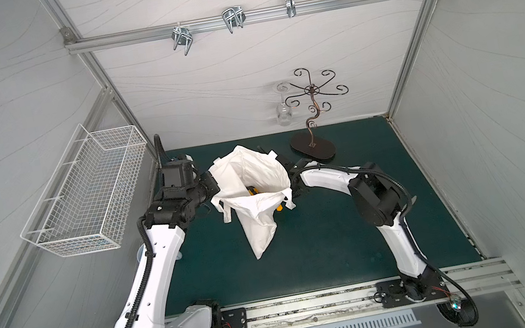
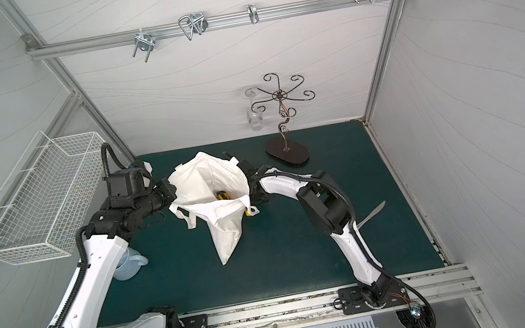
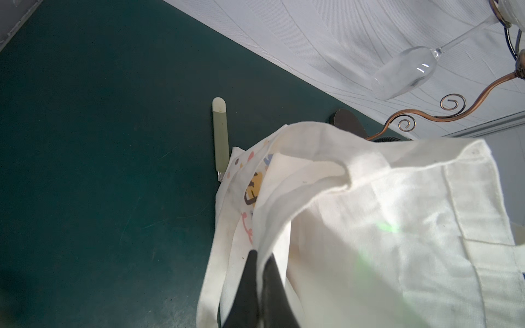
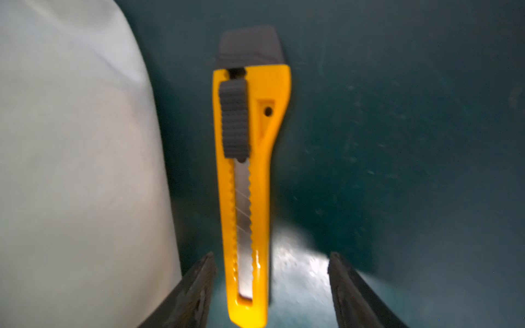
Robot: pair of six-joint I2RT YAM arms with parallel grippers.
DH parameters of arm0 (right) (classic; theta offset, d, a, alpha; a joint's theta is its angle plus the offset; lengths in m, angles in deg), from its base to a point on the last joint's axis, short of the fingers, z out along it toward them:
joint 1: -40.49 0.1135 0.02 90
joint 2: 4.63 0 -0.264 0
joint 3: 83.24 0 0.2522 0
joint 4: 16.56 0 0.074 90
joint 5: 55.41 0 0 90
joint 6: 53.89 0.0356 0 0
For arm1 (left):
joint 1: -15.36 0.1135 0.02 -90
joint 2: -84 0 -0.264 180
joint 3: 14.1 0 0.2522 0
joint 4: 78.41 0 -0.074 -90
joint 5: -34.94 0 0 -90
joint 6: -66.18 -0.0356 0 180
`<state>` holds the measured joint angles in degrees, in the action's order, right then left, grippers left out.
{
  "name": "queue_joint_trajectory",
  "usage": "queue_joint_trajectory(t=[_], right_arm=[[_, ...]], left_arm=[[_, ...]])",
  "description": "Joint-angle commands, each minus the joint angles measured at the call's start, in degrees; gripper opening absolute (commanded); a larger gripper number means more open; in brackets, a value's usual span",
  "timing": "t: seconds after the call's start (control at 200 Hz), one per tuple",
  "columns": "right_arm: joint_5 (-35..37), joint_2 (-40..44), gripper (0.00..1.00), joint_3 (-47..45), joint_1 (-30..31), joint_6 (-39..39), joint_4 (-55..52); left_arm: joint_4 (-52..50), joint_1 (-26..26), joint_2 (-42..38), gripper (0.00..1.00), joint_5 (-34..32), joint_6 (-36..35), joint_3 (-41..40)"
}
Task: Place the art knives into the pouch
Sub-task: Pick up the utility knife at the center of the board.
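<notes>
Right gripper (image 4: 271, 255): its two dark fingers (image 4: 199, 284) are spread apart and pinch nothing.
Art knife (image 4: 247, 184): yellow with a dark end. Its near end sits in the gap between the right gripper's fingers, closer to the finger on the pouch side. A small gap shows on each side, but the picture is blurry. The dark end points away from the gripper.
Pouch (image 4: 71, 156): its round white edge runs just beside one right finger and along the knife's side.
Knife from above: in both top views a yellow bit (image 1: 253, 191) shows by the pouch's open top and one more peeks out past a white fold. It is not clear if the knife is inside.
Room by the right gripper: on the side away from the pouch, and past the knife's dark end, there is only bare green mat (image 4: 397, 142).
Left gripper (image 3: 262, 252): its fingers are pressed together on the rim of the pouch (image 3: 369, 213), holding the cloth up.
Room by the left gripper: the pouch fills one side and wide bare mat lies on the other.
Pale green stick (image 3: 220, 136): lies flat on the mat ahead of the left gripper, one end just beside the pouch's printed side.
Stand (image 1: 314, 149): its dark base sits on the mat near the right gripper, past the pouch from the left one.
Wine glass (image 3: 403, 72): hangs upside down from the stand.
Wire basket (image 1: 86, 198): on the side wall, beyond the left arm.
Back wall (image 1: 239, 78): the mat ends at it, past the stand.
</notes>
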<state>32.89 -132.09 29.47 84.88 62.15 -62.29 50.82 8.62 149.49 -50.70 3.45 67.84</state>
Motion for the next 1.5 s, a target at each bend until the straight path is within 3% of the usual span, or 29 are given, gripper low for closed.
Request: queue_joint_trajectory(t=[0.0,0.15,0.3,0.625,0.745,0.945,1.301,1.496], right_arm=[[0.9,-3.1,0.66,3.5,1.9,-2.6,-2.5],[3.9,-6.0,0.65,6.2,3.5,-4.0,-4.7],[7.2,-7.7,0.55,7.4,4.1,-4.6,-7.2],[3.7,-7.0,0.3,3.3,0.8,-4.6,-6.3],[3.8,-5.0,0.27,0.6,-0.7,-5.0,-6.0],[5.0,1.2,0.26,-7.5,-2.5,-5.8,-5.2],[8.7,18.0,0.26,-26.5,-4.6,-4.7,-5.5],[9.5,28.9,0.26,-32.1,-6.7,-4.2,-8.1]], left_arm=[[1.2,0.5,-1.2,0.0,-1.0,0.5,-0.2],[1.3,0.7,-1.2,0.0,-0.9,0.5,-0.4],[1.3,0.9,-1.1,0.0,-0.6,0.4,-0.4],[1.8,1.2,-0.1,0.0,0.3,0.7,-0.4],[2.0,1.2,0.3,0.0,0.6,0.8,-0.3],[2.1,1.3,0.9,0.0,0.6,0.9,0.3],[2.4,1.4,1.7,0.0,0.7,1.4,1.7],[2.4,1.4,2.0,0.0,0.7,1.4,1.9]])
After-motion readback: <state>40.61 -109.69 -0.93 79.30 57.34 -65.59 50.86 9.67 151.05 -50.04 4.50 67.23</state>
